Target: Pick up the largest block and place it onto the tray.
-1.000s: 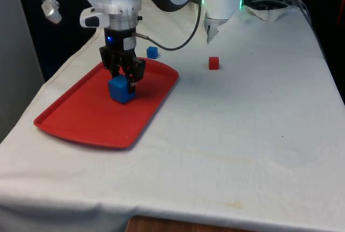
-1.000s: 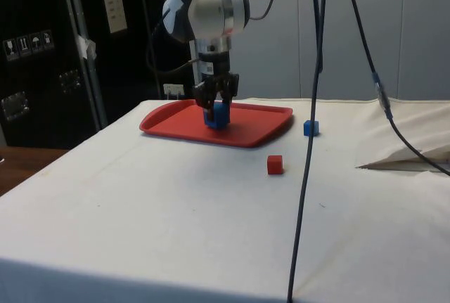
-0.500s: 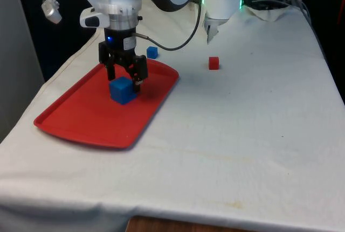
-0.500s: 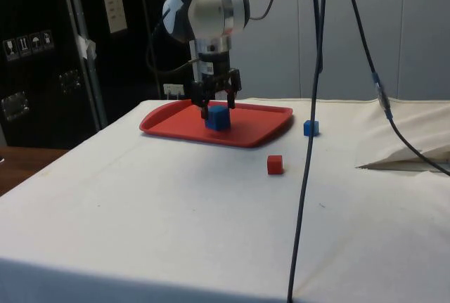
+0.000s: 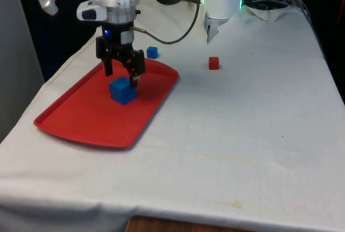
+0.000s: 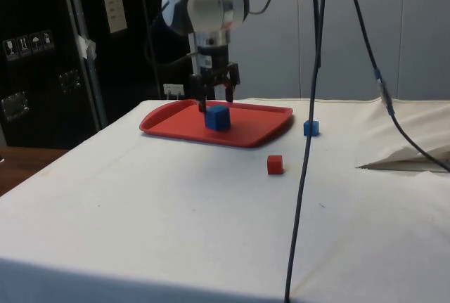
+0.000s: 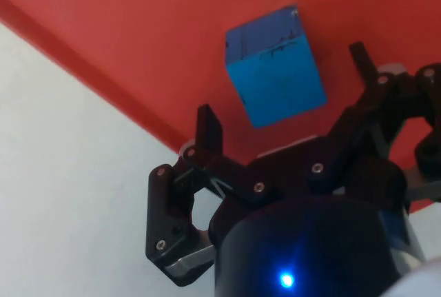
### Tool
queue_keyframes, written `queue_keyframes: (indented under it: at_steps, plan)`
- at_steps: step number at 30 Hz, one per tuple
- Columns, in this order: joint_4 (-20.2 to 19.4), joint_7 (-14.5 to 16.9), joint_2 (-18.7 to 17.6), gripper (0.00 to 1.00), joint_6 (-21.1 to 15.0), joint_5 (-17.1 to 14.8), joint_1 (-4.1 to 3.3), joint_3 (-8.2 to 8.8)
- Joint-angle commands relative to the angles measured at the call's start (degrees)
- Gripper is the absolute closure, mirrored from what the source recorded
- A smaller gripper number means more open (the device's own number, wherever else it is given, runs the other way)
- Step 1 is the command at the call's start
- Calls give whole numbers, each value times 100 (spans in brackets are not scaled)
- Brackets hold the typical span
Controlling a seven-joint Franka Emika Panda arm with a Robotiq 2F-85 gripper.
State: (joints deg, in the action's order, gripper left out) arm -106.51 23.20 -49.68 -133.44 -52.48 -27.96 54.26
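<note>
You see the hand [image 5: 122,73] open above the large blue block [image 5: 122,90], which sits free on the red tray [image 5: 81,116], likely because placement is done.

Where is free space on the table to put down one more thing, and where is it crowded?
Free: the wide cloth nearer than the small red block, and the near half of the red tray. Crowded: the tray's far half, where the open gripper hangs over the large blue block, with the small blue block just beyond.
</note>
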Motion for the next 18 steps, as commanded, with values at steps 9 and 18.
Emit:
queue_keyframes:
  at_steps: [9,18]
  plan:
    - [-40,-63,264,0,235,74,-206,315]
    - [-40,-143,516,0,395,155,-378,550]
